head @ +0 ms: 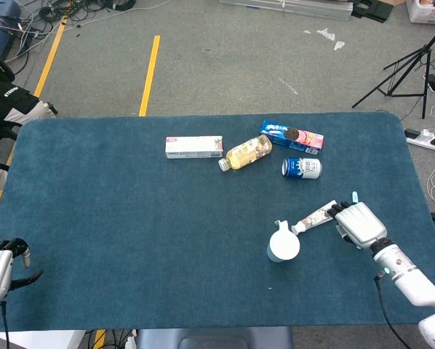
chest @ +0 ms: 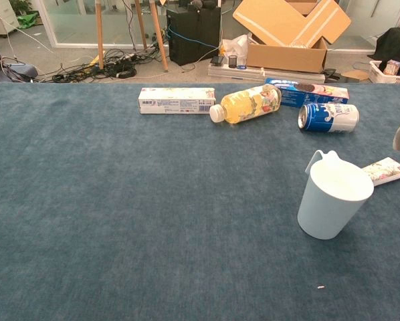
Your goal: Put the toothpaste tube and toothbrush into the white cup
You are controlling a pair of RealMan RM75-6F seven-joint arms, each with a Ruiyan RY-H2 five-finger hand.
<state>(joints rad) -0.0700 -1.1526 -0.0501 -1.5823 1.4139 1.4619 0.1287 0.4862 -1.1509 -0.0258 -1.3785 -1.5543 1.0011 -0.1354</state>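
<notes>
Blue cloth-covered table (head: 130,240), rounded corners. At the far side, in a row: a white toothpaste carton (head: 194,147) lying flat; just beside it, a yellow drink bottle (head: 246,153) on its side, white cap toward the carton; a blue biscuit packet (head: 291,136) behind the bottle's far end; a blue can (head: 302,168) on its side near the packet.

On the floor beyond: yellow tape lines (head: 149,75), loose cables (head: 50,14), a black tripod (head: 410,69), an open cardboard box (chest: 290,33).

right robot hand (head: 360,224) beside toothpaste tube (head: 318,216), white cup (head: 283,246)
</notes>
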